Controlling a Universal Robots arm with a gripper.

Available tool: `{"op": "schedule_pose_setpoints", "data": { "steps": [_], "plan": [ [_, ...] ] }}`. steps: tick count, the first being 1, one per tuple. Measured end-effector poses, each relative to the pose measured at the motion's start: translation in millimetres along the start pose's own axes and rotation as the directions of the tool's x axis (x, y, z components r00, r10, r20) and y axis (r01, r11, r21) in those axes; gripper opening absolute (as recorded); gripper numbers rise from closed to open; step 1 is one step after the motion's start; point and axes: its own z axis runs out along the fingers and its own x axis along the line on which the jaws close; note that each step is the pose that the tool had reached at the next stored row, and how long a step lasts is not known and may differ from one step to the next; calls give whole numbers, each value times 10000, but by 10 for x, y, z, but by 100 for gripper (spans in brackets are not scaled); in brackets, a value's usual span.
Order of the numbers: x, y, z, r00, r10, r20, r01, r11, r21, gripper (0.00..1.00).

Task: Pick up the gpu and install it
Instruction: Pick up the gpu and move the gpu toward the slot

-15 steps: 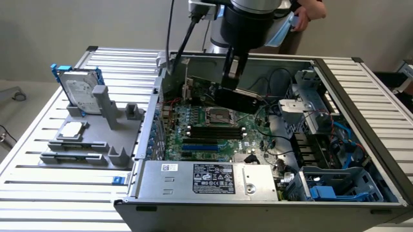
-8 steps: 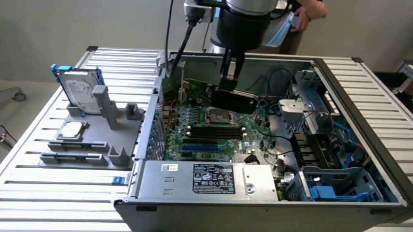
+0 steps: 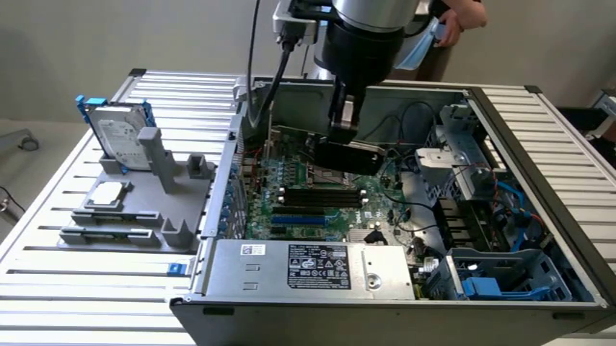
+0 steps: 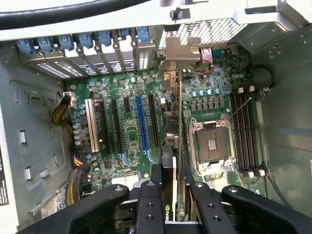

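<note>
My gripper point(image 3: 342, 137) hangs inside the open computer case point(image 3: 385, 310), shut on the gpu point(image 3: 353, 158), a black card held just above the green motherboard point(image 3: 298, 216). In the wrist view the gpu point(image 4: 170, 139) is edge-on between my two fingers point(image 4: 156, 181). Its silver end bracket point(image 4: 182, 49) reaches to the case's rear slot openings. The card stands over the board between the black expansion slots point(image 4: 152, 122) and the CPU socket point(image 4: 210, 144). Whether its edge touches a slot I cannot tell.
A silver hard drive in a blue frame point(image 3: 120, 133) stands on a grey fixture point(image 3: 125, 209) at the exterior view's left. The silver power supply point(image 3: 308, 268) lies at the case's near side. Black memory slots point(image 3: 314, 194) lie below the gripper. A person's hand point(image 3: 463, 16) shows behind the arm.
</note>
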Motion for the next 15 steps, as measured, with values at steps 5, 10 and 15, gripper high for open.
{"op": "schedule_pose_setpoints", "data": {
  "steps": [5, 10, 15],
  "plan": [
    [55, -9, 46, 9993, -384, 16, 384, 9993, -40, 26],
    [105, -17, 101, 9970, -779, 41, 779, 9969, -81, 26],
    [151, 13, 165, 9952, -974, 45, 974, 9952, -94, 26]
  ]
}}
